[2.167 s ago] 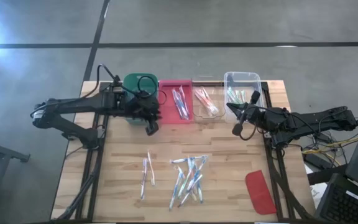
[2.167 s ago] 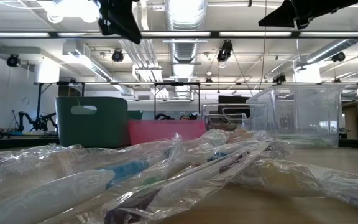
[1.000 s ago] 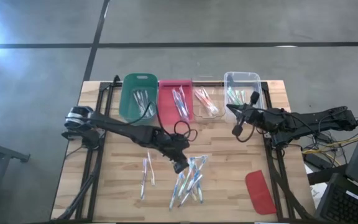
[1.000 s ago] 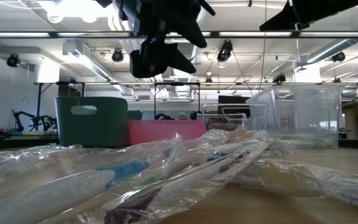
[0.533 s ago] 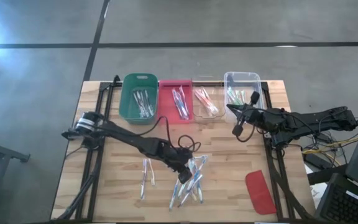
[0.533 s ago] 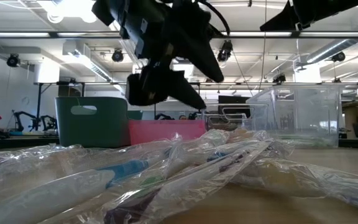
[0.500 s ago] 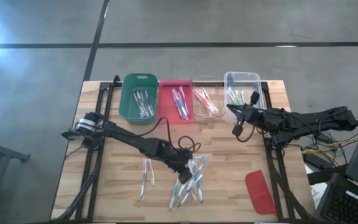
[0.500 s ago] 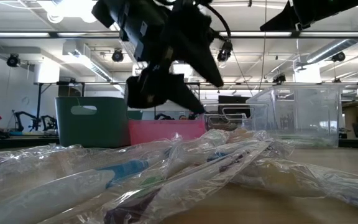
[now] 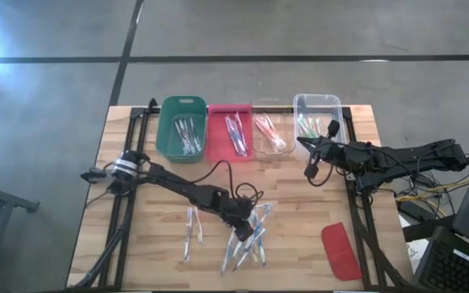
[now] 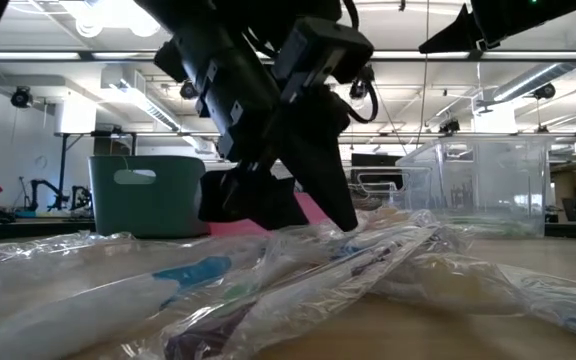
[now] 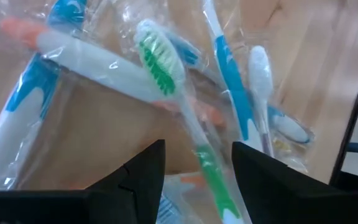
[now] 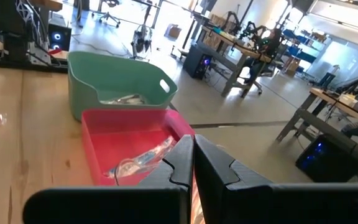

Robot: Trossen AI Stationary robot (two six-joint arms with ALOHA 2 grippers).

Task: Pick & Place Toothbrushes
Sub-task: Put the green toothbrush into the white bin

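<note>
Over the pile mid-counter | left tool (image 9: 243, 230) half open, straddling a green toothbrush (image 11: 173, 99) among the loose toothbrushes (image 9: 247, 236), likely to pinch its neck | right tool (image 9: 310, 170) clenched empty, parked by the clear bin (image 9: 316, 104), out of the way
</note>
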